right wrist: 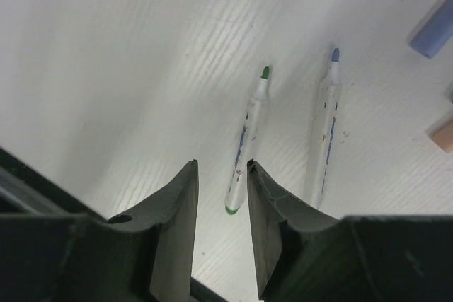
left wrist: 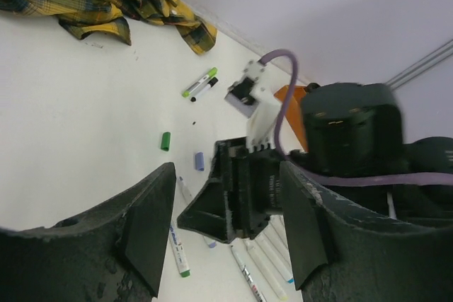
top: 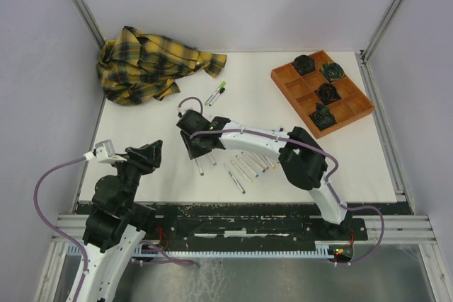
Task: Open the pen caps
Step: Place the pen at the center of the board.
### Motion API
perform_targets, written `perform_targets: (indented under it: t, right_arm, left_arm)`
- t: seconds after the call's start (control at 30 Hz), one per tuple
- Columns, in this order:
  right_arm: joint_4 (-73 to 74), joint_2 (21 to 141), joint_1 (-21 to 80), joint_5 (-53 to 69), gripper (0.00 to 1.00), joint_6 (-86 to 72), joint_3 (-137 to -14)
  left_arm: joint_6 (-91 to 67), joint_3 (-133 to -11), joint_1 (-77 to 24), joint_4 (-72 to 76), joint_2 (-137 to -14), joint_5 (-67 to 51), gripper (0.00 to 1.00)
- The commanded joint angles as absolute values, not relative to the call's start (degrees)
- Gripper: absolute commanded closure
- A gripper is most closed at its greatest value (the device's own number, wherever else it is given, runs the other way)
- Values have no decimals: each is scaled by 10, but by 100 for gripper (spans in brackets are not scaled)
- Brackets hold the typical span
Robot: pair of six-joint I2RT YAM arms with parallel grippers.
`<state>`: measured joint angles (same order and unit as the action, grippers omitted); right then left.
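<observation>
Several loose pen caps lie on the white table, among them a green cap [left wrist: 165, 141] and a blue cap [left wrist: 199, 161] [right wrist: 432, 30]. A pinkish cap [right wrist: 444, 136] shows at the right edge of the right wrist view. My right gripper [right wrist: 221, 166] [top: 199, 152] is open just above the table with nothing between its fingers. An uncapped green-tipped pen [right wrist: 244, 146] lies just beyond its tips, and a blue-tipped pen [right wrist: 325, 132] lies beside that. My left gripper [left wrist: 226, 167] [top: 147, 152] is open and empty, left of the right gripper. Two capped pens [top: 216, 94] [left wrist: 200, 83] lie farther back.
A row of white uncapped pens [top: 249, 167] lies under the right arm. A yellow plaid cloth [top: 152, 64] is heaped at the back left. An orange tray [top: 283, 79] with dark round objects stands at the back right.
</observation>
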<state>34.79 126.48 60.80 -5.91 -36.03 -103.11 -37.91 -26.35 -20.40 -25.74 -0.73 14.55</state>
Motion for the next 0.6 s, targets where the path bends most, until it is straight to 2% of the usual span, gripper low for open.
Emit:
perform_targets:
  t: [0.0, 0.17, 0.27, 0.43, 0.57]
  right_arm:
    - [321, 1149, 600, -35, 59, -305, -1014]
    - [306, 1059, 566, -2, 61, -211, -946]
    - [280, 986, 530, 8, 62, -122, -880]
    - [277, 878, 406, 243, 62, -28, -820]
    - [338, 821, 351, 291, 61, 70, -821]
  left_arm:
    - [-403, -271, -207, -239, -3, 136, 31]
    - [-408, -239, -207, -193, -7, 122, 22]
    - [-408, -220, -207, -148, -24, 110, 20]
    - [-401, -198, -206, -42, -104, 80, 19]
    - [-383, -197, -206, 54, -231, 57, 16]
